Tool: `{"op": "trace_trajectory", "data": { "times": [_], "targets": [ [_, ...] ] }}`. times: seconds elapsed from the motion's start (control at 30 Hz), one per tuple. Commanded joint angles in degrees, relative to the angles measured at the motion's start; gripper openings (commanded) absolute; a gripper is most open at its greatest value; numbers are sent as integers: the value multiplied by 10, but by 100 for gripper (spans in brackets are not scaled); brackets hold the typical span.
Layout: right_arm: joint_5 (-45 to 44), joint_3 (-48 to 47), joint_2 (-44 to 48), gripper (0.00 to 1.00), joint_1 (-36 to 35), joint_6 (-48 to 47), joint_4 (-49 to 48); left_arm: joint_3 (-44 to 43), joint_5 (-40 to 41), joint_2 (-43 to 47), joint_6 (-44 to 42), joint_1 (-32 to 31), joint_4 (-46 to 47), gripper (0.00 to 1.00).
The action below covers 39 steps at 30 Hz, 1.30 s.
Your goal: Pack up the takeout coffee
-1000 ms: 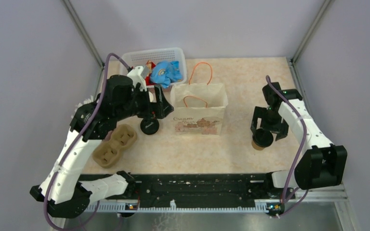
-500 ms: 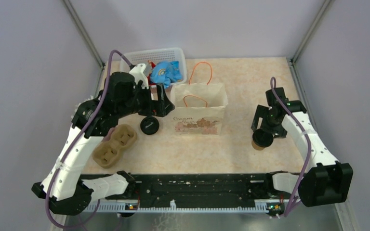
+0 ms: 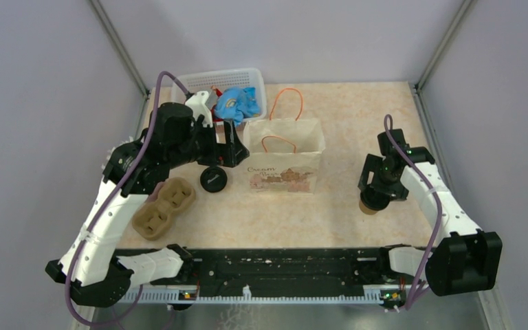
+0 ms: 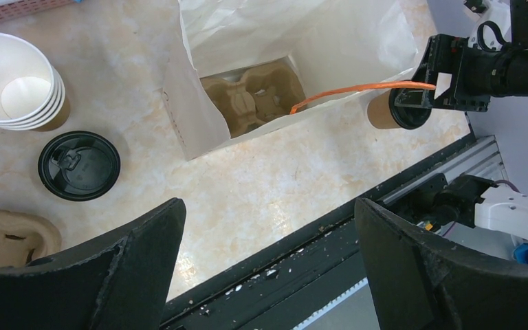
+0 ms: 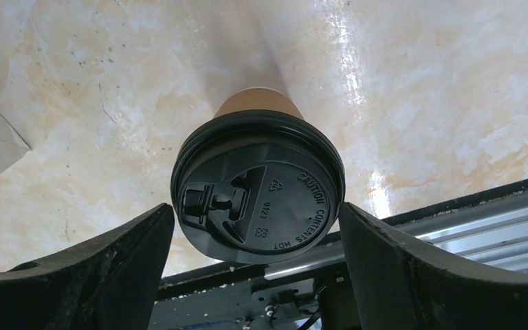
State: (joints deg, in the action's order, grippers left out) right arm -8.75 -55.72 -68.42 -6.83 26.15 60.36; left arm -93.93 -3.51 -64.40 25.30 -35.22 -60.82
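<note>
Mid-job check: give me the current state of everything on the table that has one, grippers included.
takeout coffee: upright on the table, capped.
paper bag: standing, mouth open, a cup carrier inside.
loose black lid: flat on the table, on no cup.
cup stack: nested, upright, lidless.
second cup carrier: on the table, empty.
left gripper: open, holding nothing.
right gripper: straddles the coffee; contact unclear.

Kraft paper cup point(image 5: 260, 103); glossy black plastic lid point(image 5: 258, 195); polished marbled tabletop point(image 5: 419, 75).

Beige table point(image 3: 347, 117): bag point(image 3: 282, 173), basket point(image 3: 221, 72), takeout coffee point(image 3: 368, 205)
</note>
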Motion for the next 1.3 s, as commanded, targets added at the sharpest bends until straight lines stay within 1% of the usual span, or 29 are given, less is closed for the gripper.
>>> {"op": "trace_trajectory", "data": {
  "times": [0.0, 0.23, 0.37, 0.83, 1.27],
  "targets": [
    [-12, 5, 12, 87, 4, 6, -22, -14, -5, -3, -12, 1, 9, 98],
    [-14, 12, 8, 85, 5, 10, -26, -20, -2, -4, -12, 0, 3, 98],
    [-16, 13, 4, 80, 5, 12, -23, -22, -2, -5, -14, 0, 0, 98],
    [-25, 18, -2, 79, 5, 20, -25, -25, -2, -7, -15, 1, -1, 98],
    [-27, 15, 7, 74, 5, 15, -25, -22, 3, -1, -12, 0, -7, 98]
  ]
}}
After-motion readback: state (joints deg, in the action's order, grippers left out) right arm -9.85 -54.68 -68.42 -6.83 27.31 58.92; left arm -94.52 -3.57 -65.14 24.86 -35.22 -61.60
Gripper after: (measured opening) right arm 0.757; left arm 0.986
